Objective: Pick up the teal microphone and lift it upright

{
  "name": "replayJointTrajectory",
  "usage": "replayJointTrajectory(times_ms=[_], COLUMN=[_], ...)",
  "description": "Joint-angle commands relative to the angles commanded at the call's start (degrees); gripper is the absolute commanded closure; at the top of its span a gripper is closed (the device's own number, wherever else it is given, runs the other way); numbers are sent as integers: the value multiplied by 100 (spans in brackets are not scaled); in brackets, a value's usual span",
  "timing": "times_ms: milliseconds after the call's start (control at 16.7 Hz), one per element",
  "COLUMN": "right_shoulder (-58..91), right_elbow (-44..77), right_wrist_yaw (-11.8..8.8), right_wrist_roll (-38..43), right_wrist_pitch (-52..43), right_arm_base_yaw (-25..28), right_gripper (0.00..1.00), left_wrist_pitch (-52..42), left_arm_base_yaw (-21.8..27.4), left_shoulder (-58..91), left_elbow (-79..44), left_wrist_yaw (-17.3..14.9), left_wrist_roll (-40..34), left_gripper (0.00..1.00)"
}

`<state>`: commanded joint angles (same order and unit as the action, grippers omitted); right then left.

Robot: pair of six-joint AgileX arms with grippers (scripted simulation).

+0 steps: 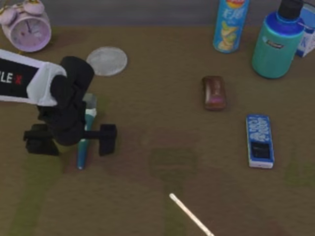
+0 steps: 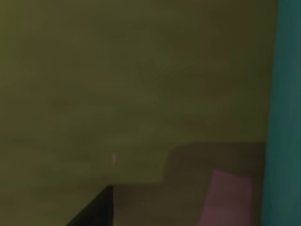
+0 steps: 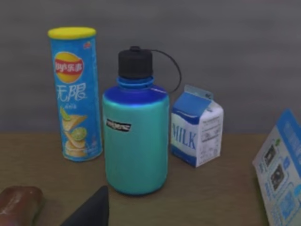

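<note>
While wide-jawed over the teal microphone (image 1: 82, 147), left gripper (image 1: 71, 139) near clock (image 1: 27, 27) and disc (image 1: 107, 60).

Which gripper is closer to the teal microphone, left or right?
Left. The left gripper straddles the teal microphone at the table's left; the right gripper is far off, facing the teal bottle.

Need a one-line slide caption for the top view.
Left gripper straddles the slim teal microphone lying on the brown table; round lilac alarm clock and blue-and-white box sit untouched.
</note>
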<state>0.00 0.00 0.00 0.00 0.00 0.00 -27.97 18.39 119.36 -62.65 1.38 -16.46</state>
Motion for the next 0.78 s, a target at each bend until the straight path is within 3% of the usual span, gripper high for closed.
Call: replayJointTrajectory(times_ms=[660,780], right_shoulder=[0,0], right_elbow=[0,0], right_wrist_yaw=[0,0], right_wrist_roll=[0,0], right_wrist_pitch=[0,0], right_arm_base_yaw=[0,0], right_gripper=[0,0], left_wrist_pitch=[0,0], left_arm_base_yaw=[0,0], left_shoulder=[0,0], left_elbow=[0,0], left_wrist_yaw=[0,0], left_wrist_roll=[0,0], left_gripper=[98,100])
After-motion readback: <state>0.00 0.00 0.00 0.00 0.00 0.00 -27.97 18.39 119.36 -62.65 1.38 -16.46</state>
